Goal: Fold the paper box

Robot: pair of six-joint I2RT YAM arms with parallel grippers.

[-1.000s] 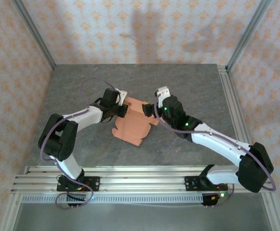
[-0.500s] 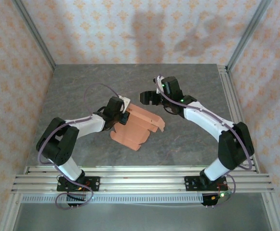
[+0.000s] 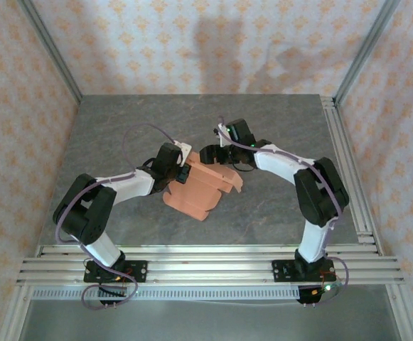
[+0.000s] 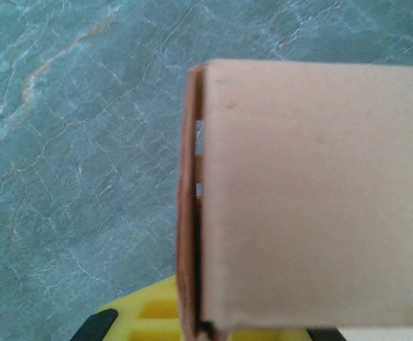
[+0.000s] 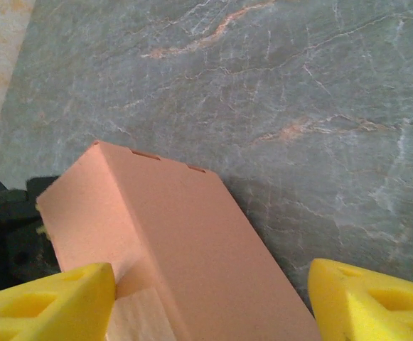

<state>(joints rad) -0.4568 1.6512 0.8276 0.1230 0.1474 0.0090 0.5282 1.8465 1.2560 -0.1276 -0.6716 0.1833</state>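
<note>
Grey veined worktop point(image 3: 114, 128): one, with patterned walls point(image 3: 192, 50) on three sides and metal rails point(image 3: 206, 257) along the near edge.

Left arm point(image 3: 121, 181): white and black, reaching from the near-left base toward the middle.

Left hand point(image 3: 180, 169): jaws closed down on the left edge of the box point(image 3: 200, 190), pinching the card. From its wrist camera a yellow finger point(image 4: 146, 318) shows just below the card's crease.

Box, salmon-orange thin card: middle of the worktop, between the two hands. The near part lies flat, with notched flaps toward the arm bases. The far part is folded over and raised off the surface. Left wrist view: two layers meet at an upright crease with small slots in it, and the broad face is blank. Right wrist view: a long folded panel with two slots at its far edge.

Right hand point(image 3: 210, 153): at the box's far end, jaws wide apart, nothing gripped. Its yellow fingers point(image 5: 43, 298) stand either side of the panel. The left one is at the card's side, contact uncertain. The right one is well clear, over bare worktop.

Right arm point(image 3: 291, 167): bent, rising from the near-right base.
</note>
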